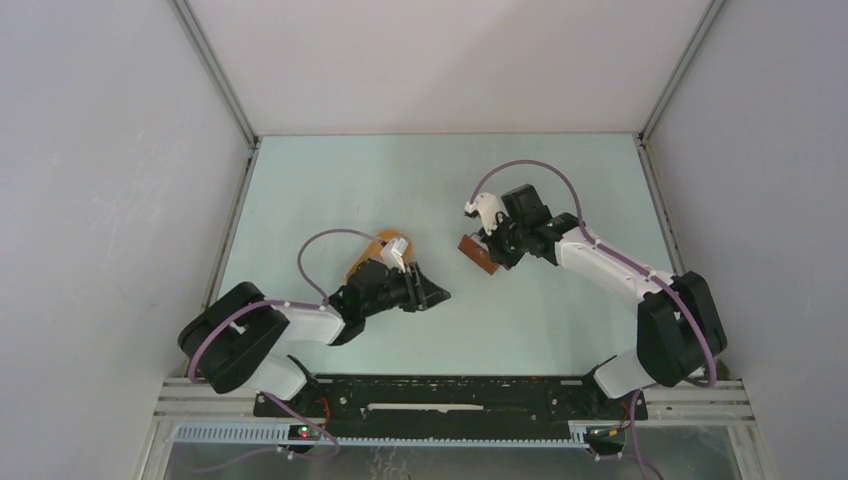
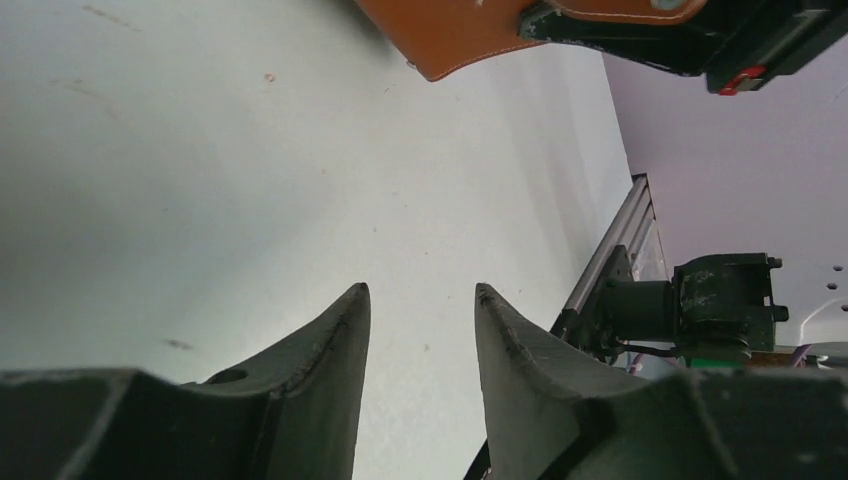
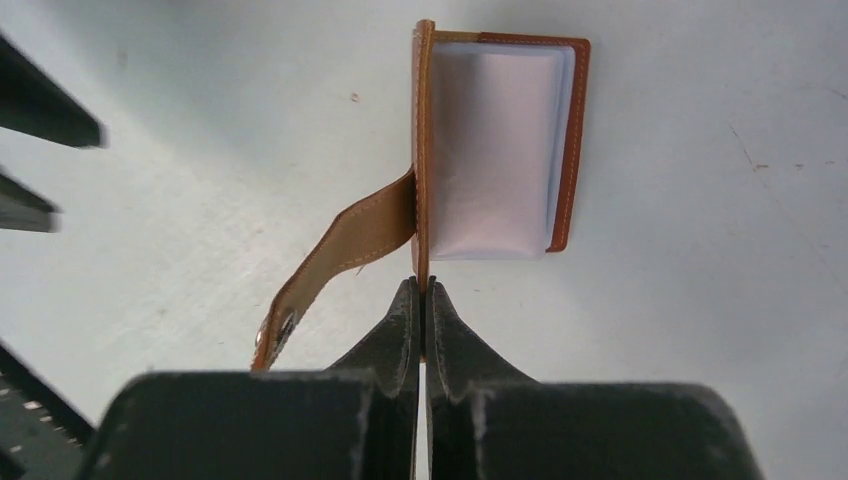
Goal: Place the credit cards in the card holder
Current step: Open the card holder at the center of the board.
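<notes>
Right fingers (image 3: 408, 312) are clamped on the edge of the open card holder (image 3: 495, 140), its strap (image 3: 340, 250) hanging to one side and its pale sleeves showing. It is held over the middle of the bench (image 1: 560, 180), just ahead of the left fingers (image 2: 340, 335), which stand apart with nothing between them. An orange tray (image 1: 372, 248) shows beyond the left wrist.

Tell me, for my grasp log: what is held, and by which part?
Right gripper pinches the card holder by its cover's edge; left gripper holds nothing.
</notes>
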{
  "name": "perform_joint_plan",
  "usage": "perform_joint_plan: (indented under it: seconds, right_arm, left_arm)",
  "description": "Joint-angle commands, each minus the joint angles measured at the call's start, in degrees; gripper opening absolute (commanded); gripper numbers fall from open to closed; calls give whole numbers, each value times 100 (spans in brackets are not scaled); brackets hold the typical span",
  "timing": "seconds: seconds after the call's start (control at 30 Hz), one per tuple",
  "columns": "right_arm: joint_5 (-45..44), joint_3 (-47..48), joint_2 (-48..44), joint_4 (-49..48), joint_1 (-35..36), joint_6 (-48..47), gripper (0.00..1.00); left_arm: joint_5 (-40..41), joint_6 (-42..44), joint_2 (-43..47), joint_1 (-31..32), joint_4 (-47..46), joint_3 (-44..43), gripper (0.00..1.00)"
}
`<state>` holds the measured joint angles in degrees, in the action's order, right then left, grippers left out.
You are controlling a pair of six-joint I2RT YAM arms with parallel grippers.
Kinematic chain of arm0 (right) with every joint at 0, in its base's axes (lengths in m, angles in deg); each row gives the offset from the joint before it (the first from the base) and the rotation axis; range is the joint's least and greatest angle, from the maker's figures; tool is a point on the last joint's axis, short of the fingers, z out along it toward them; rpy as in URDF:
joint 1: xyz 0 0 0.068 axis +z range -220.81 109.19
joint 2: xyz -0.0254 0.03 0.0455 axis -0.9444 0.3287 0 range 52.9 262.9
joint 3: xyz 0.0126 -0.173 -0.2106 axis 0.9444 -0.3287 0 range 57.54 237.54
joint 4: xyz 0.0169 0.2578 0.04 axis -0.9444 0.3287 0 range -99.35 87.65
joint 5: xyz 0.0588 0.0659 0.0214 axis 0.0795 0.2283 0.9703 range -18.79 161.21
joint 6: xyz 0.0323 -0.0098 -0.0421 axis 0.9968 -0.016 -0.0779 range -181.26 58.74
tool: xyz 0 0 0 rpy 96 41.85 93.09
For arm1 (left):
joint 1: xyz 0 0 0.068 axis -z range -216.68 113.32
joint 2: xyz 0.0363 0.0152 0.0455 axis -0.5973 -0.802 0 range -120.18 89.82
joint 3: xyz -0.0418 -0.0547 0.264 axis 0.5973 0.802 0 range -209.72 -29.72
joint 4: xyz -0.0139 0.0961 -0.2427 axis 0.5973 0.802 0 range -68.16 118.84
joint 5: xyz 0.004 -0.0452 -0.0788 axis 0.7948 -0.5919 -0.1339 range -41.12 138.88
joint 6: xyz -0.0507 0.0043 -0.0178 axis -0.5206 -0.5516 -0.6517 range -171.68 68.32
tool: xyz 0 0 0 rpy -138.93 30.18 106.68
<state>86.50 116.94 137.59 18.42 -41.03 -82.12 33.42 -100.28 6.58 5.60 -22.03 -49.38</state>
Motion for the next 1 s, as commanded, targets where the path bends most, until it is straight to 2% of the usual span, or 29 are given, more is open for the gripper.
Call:
perform_joint_plan:
  seconds: [0.0, 0.13, 0.2, 0.33, 0.47, 0.6, 0.73, 0.97]
  right_arm:
    - [-1003, -35, 291, -83, 374, -398, 0]
    - [-982, -32, 552, -77, 793, -409, 0]
    - [-730, -26, 677, -22, 957, -391, 5]
    - [-84, 68, 950, 216, 1186, -370, 20]
    - [474, 236, 1229, 473, 1241, -333, 35]
    - [916, 325, 1235, 624, 1186, -352, 51]
    - [1295, 376, 1093, 725, 1017, -389, 58]
    - [1919, 386, 822, 745, 487, -309, 58]
  left_arm:
    - [73, 116, 523, -186, -297, 408, 49]
    - [249, 200, 1096, -361, -204, 804, 51]
    - [377, 290, 1485, -423, 41, 971, 51]
    - [726, 555, 2460, -455, 885, 1179, 54]
    - [1112, 808, 3546, -452, 1875, 1285, 61]
    - [1200, 912, 4394, -450, 2270, 1377, 68]
    - [1000, 898, 4474, -455, 2098, 1383, 69]
    - [458, 785, 3515, -449, 1243, 1174, 66]
